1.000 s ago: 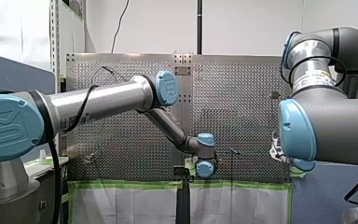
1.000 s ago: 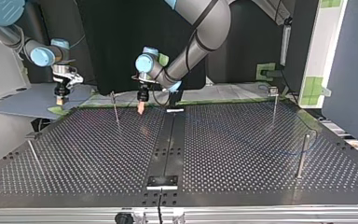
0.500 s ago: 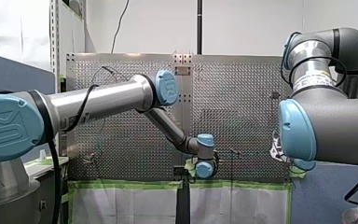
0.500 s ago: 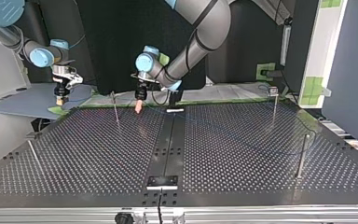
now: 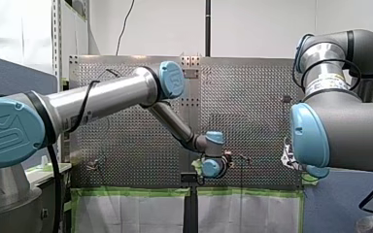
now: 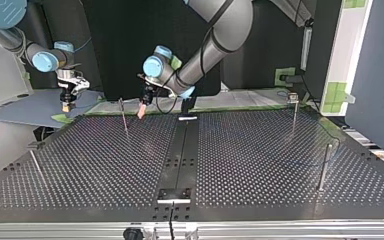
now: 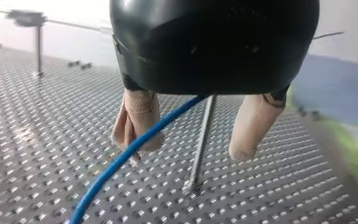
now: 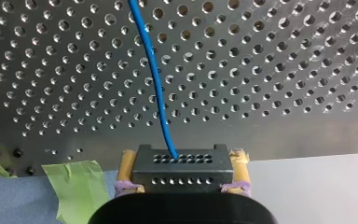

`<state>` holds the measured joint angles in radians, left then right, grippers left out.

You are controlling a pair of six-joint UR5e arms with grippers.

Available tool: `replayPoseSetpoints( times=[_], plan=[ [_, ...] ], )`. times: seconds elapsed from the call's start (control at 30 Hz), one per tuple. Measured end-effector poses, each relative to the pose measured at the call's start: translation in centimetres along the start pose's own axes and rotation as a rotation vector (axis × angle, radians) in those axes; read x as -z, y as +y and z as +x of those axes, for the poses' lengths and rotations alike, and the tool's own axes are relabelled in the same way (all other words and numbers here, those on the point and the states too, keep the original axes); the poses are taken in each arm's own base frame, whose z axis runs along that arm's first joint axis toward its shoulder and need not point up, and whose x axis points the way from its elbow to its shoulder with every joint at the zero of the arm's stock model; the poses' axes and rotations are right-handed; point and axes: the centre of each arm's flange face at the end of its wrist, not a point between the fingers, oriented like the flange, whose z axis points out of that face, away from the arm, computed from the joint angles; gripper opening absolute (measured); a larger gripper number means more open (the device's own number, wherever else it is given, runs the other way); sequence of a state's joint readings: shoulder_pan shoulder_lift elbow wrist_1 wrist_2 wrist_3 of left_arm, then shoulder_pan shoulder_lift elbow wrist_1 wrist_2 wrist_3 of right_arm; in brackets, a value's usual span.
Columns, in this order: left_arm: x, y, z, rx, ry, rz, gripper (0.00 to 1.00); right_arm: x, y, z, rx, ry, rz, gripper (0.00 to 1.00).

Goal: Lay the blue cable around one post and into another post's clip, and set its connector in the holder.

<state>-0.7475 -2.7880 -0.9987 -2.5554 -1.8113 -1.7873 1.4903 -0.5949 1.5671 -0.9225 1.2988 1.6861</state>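
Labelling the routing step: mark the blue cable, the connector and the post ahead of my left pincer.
blue cable point(image 7: 121, 161), left wrist view, middle of its visible run.
connector point(image 8: 182, 170), right wrist view, centre of its black holed face.
post point(image 7: 200, 144), left wrist view, midway up its thin shaft.

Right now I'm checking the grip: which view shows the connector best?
Right wrist view: the black connector sits between my right gripper's pads, blue cable entering it. Top view: too small to tell. Front and left wrist: not shown.
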Motion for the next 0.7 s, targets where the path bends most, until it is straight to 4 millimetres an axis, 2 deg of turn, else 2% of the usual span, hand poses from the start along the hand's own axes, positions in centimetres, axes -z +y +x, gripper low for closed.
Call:
replayPoseSetpoints(
  times=[0.2, 0.43, 0.7],
  plan=[
    [1.8, -0.2, 0.3, -0.068, 0.074, 0.043, 1.0, 0.1, 0.0, -0.2, -0.009, -0.007, -0.001, 0.0],
    [4.0, 0.5, 2.1, -0.148, 0.171, 0.053, 1.0, 0.2, 0.0, -0.4, -0.011, -0.016, -0.003, 0.0],
    [4.5, -0.2, 0.2, -0.204, 0.191, 0.057, 1.0, 0.3, 0.0, -0.6, -0.013, -0.022, -0.003, 0.0]
  ],
)
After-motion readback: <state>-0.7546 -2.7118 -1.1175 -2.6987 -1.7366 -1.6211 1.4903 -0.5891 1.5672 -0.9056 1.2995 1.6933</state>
